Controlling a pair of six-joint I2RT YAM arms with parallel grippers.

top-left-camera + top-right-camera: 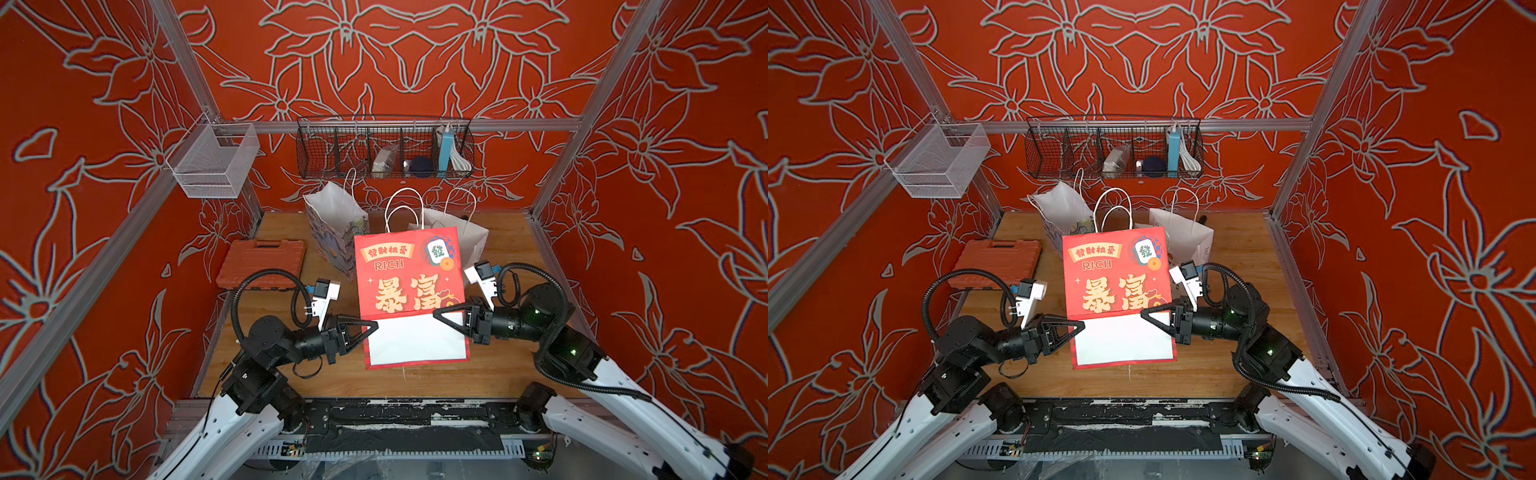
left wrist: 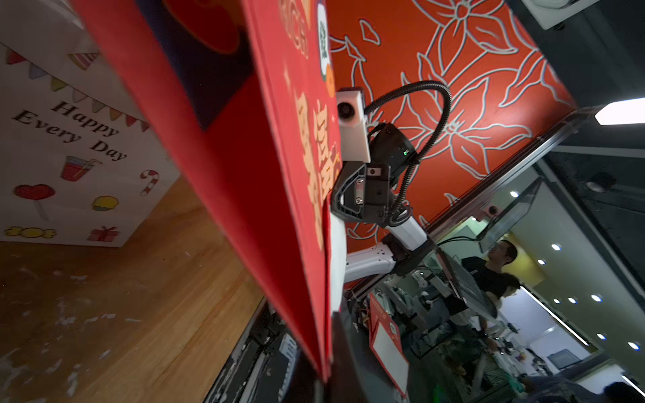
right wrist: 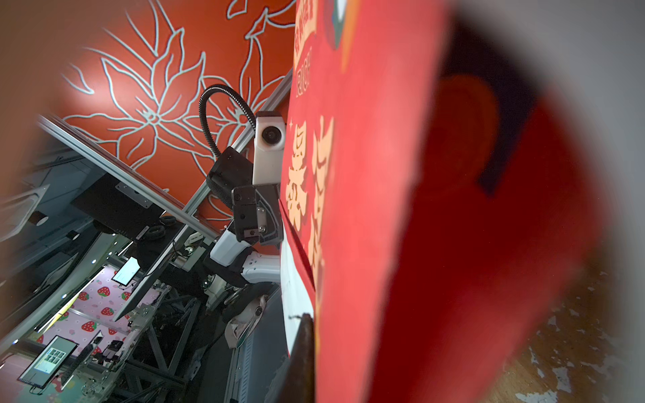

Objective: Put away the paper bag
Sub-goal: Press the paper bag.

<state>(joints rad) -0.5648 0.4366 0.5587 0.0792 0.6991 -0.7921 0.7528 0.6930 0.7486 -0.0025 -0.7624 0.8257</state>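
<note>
bag: we see the red paper bag (image 1: 409,270) flattened, its white base panel folded out, held over the desk (image 1: 498,365) in front of a printed white bag (image 1: 336,232) and a white Happy Every Day bag (image 1: 469,237).
left gripper (image 1: 372,325): clamped on the bag's left edge at the base crease.
right gripper (image 1: 438,313): pinched on the right edge at the same crease.
why: we judge the paired grip holds the flat bag taut for carrying.

Red paper bag (image 1: 409,274) is covering much of the white bag (image 1: 469,241) behind it. Wire basket (image 1: 316,145) items are showing too small to identify. Right wrist margins are blurring.
</note>
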